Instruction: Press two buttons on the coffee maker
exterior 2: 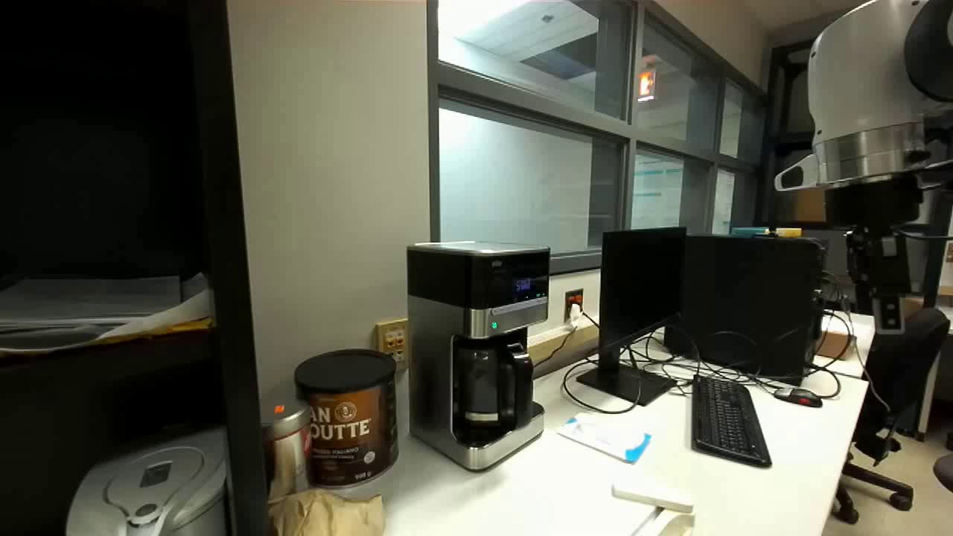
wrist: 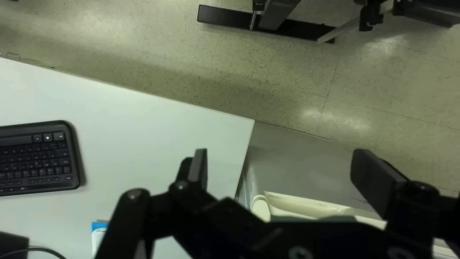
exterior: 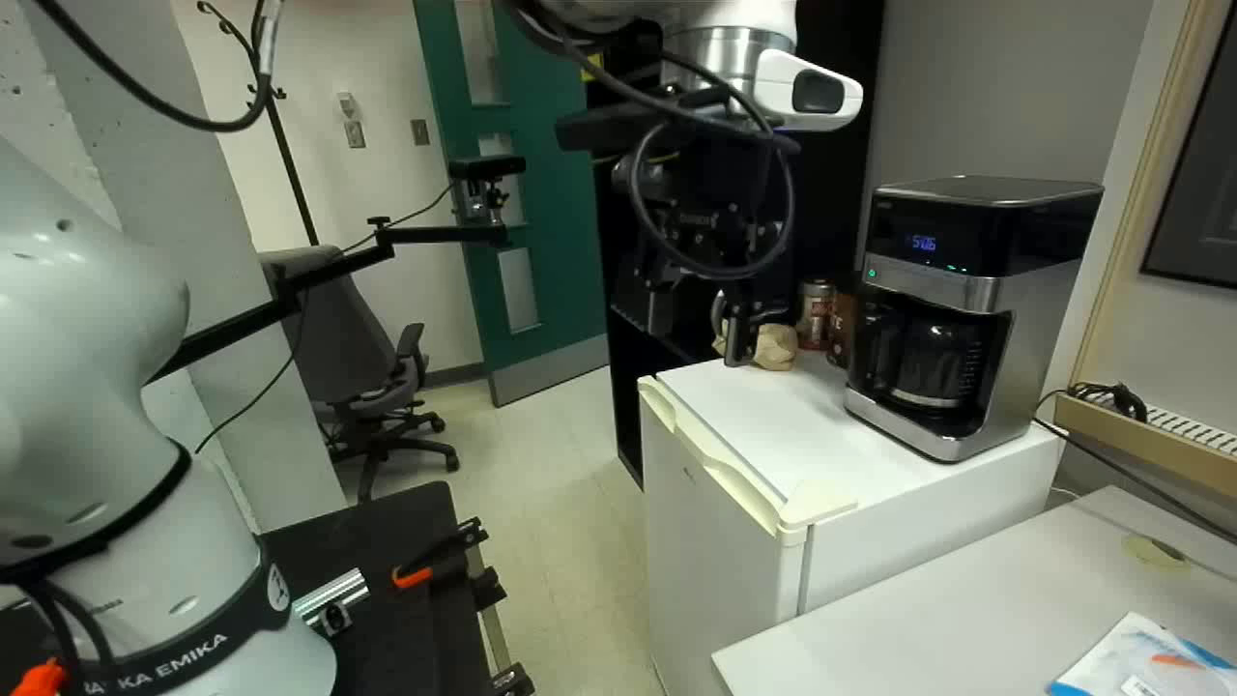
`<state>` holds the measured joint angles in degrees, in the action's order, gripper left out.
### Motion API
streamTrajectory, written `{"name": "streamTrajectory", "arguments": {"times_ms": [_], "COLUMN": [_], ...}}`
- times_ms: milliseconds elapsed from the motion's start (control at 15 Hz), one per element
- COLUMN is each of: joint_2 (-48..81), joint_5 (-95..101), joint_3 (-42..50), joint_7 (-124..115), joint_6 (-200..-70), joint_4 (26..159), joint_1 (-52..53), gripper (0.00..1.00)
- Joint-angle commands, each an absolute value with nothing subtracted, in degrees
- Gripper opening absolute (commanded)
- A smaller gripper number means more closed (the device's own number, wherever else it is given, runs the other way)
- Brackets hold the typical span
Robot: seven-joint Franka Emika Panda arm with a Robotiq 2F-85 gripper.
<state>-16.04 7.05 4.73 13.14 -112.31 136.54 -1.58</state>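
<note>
Pale grey wall [exterior: 1005, 87] for a backdrop, and in front of it, on the flat tabletop [exterior: 763, 420] of the small white fridge [exterior: 715, 551], stands the boxy black-and-silver drip coffee maker [exterior: 976, 290] with its glass carafe [exterior: 933, 362]. Blue digits [exterior: 924, 243] glow on the front panel [exterior: 966, 224], a green light [exterior: 872, 274] shines lower down, but the button markings are too small for me to read. Well apart from it hangs the black two-fingered hand [wrist: 280, 167], pointing down, fingers spread wide, nothing between them. Lining up looks like the job now. So close those fingers first: one firm tip beats two loose ones. Then turn to meet the panel squarely, above the carafe. Press straight and light; a hard shove could slide the machine backward. Back off cleanly before the second button, because dragging sideways might catch the wrong control.
</note>
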Motion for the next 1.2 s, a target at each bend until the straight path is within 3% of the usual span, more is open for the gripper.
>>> {"name": "streamTrajectory", "arguments": {"times_ms": [0, 533, 1000, 1067, 1133], "joint_2": [-16.03, -14.02, -2.5, -0.75, 0.91], "joint_5": [6.98, 9.41, 19.55, 20.29, 21.08], "joint_3": [4.55, 3.99, 3.2, 3.18, 3.08], "joint_7": [13.17, 13.47, 19.92, 21.59, 23.28], "joint_6": [-112.23, -113.77, -119.19, -121.21, -123.92], "joint_4": [136.48, 134.57, 121.17, 119.61, 118.31], "joint_1": [-1.75, -1.68, -1.45, -1.36, -1.28], "gripper": [1.0, 1.0, 1.0, 0.75, 0.72]}}
